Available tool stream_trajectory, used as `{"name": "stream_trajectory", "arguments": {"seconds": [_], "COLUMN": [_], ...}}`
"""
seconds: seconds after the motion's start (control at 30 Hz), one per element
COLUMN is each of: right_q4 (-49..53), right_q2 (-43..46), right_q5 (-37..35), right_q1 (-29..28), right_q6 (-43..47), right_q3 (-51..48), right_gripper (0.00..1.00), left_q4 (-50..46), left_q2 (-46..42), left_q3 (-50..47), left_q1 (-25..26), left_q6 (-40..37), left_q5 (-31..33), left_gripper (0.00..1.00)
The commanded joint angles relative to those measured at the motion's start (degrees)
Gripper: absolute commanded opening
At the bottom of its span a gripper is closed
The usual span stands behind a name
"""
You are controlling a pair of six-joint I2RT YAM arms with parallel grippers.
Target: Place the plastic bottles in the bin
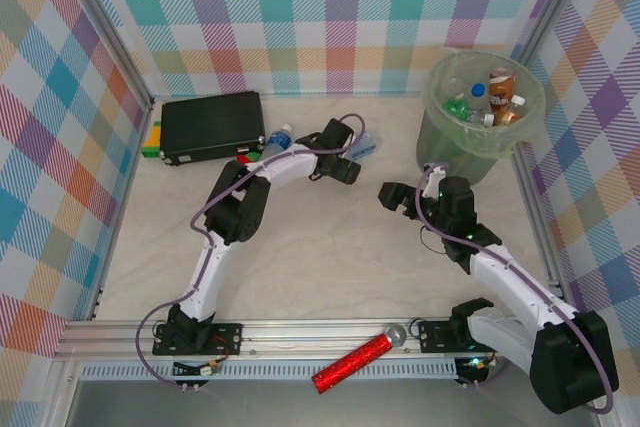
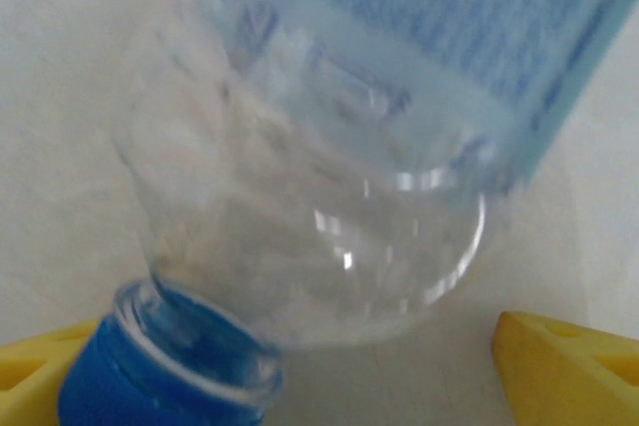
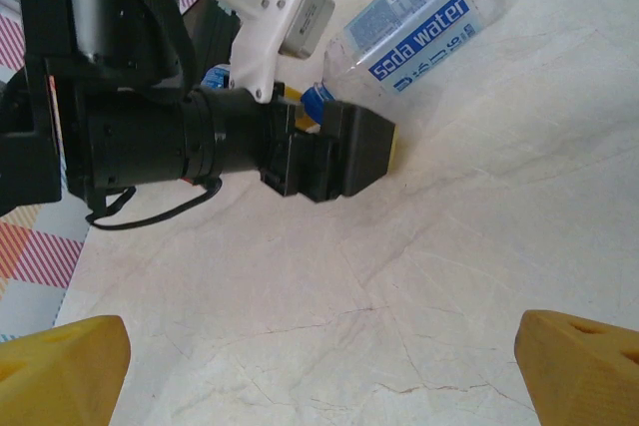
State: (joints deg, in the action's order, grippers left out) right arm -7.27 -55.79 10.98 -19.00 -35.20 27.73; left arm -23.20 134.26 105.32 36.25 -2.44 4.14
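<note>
While the bin point(image 1: 447, 143) at the upper right of the top view holds several bottles point(image 1: 490, 97), one bottle point(image 1: 366, 144) lies on the table point(image 1: 330, 267) just above centre with my left gripper point(image 1: 350, 159) at it, and my right gripper point(image 1: 408, 197) hangs spread and empty below the bin. From the left wrist, that bottle point(image 2: 319, 197) lies between the spread fingers point(image 2: 559, 366), cap point(image 2: 165, 376) at lower left, not pinched, so I judge I'm at the grasp: next I must close, lift and carry it right to the bin. From the right wrist, its own fingers point(image 3: 579, 366) stand wide at the bottom corners, the bottle point(image 3: 419, 22) at upper right.
</note>
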Motion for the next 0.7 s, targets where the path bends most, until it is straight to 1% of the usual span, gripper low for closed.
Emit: {"name": "stream_trajectory", "arguments": {"seconds": [0.0, 0.07, 0.2, 0.27, 0.33, 0.47, 0.53, 0.67], "right_q4": [-0.6, -0.3, 0.2, 0.5, 0.6, 0.9, 1.1, 0.9], "right_q2": [-0.4, -0.2, 0.4, 0.5, 0.6, 1.1, 1.4, 1.3], "right_q5": [0.0, -0.2, -1.0, -1.1, -1.2, -1.6, -1.7, -1.7], "right_q1": [-0.3, -0.3, -0.3, -0.3, -0.3, -0.3, -0.3, -0.3], "right_q6": [-0.3, -0.1, 0.1, 0.1, 0.1, 0.3, 0.3, 0.1], "right_q3": [0.0, 0.0, 0.0, 0.0, 0.1, 0.1, 0.1, 0.0], "right_gripper": [0.99, 0.99, 0.99, 0.99, 0.99, 0.99, 0.99, 0.99], "left_q4": [0.5, 0.3, -1.7, -3.1, -5.1, -7.3, -7.1, -6.5], "left_q2": [-5.4, -6.1, -5.7, -5.0, -4.1, -2.5, -2.5, -2.1], "left_q3": [-2.4, -3.1, -2.3, -1.3, 0.2, 1.7, 1.7, 2.2], "left_q1": [1.5, 2.1, 2.1, 2.1, 2.2, 2.2, 2.2, 2.2], "left_q6": [-0.6, -0.8, -1.7, -2.2, -2.5, -3.1, -3.0, -2.9], "left_q5": [-3.9, -5.1, -4.9, -4.4, -4.1, -2.9, -2.0, -1.2], "left_gripper": [0.87, 0.86, 0.79, 0.72, 0.68, 0.66, 0.63, 0.6]}}
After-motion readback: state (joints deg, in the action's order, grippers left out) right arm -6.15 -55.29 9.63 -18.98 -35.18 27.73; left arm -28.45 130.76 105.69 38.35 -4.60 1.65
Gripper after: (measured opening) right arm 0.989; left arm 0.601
